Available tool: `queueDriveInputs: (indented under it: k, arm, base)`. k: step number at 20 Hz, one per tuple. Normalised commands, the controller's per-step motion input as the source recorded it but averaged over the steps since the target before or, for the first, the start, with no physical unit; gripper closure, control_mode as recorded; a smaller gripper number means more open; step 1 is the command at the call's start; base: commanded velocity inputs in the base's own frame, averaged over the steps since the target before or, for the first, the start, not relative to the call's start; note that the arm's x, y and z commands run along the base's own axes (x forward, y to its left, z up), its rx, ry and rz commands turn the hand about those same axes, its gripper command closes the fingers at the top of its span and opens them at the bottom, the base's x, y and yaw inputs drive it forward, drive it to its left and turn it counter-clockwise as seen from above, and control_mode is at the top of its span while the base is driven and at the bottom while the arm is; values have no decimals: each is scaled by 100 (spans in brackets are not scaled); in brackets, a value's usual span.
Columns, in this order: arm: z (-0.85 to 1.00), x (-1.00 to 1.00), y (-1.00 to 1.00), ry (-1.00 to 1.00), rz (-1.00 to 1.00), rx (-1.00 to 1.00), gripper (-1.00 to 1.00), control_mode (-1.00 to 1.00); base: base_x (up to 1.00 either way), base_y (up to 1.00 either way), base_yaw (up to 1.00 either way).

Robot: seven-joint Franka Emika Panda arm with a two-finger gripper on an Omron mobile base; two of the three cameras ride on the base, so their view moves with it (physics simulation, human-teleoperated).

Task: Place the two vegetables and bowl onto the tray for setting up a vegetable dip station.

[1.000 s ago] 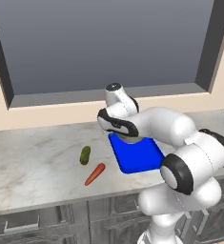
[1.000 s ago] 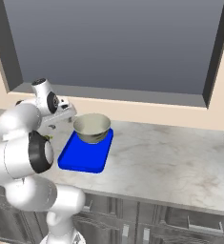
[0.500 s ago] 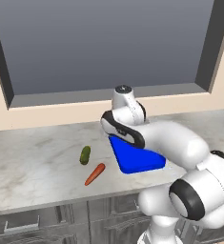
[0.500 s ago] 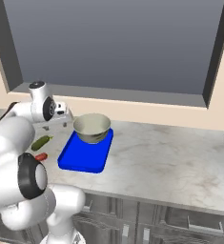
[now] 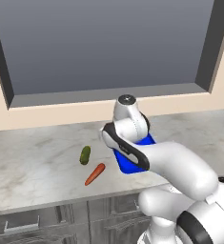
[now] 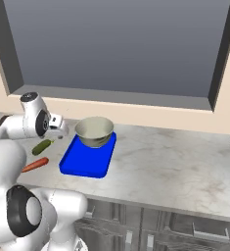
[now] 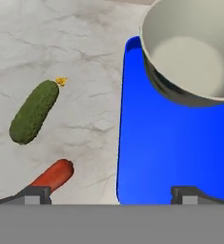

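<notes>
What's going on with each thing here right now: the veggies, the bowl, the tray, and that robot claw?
Round grey-green bowl with pale inside: upright, empty, on the tray's far end.
Flat bright blue tray: on the counter, near part bare.
Short dark green cucumber: lying on the counter, off the tray.
Small orange-red carrot: lying on the counter, off the tray.
Gripper: open, holding nothing, above the tray's edge.

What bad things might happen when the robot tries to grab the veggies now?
1. The cucumber and carrot lie close together on the counter, so the open gripper reaching for one might knock the other away.
2. The bowl already fills the far end of the tray, so a veggie carried in low might bump it.
</notes>
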Motion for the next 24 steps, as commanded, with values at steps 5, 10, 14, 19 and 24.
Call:
queueDriveInputs:
  k: [5, 10, 14, 19, 24]
  arm:
    - [0, -23, 16, 5, -26, 11, -100, -100]
    - [0, -26, 20, 2, -26, 14, -100, -100]
    - [0, -15, 22, 8, -25, 15, -100, -100]
    - [-5, -12, 22, 11, -22, 13, -100, -100]
    - [-12, -7, 22, 14, -19, 6, -100, -100]
  base:
    - [0, 0, 0]
    - [0, 0, 0]
    - [0, 0, 0]
    - [0, 0, 0]
    - [0, 0, 0]
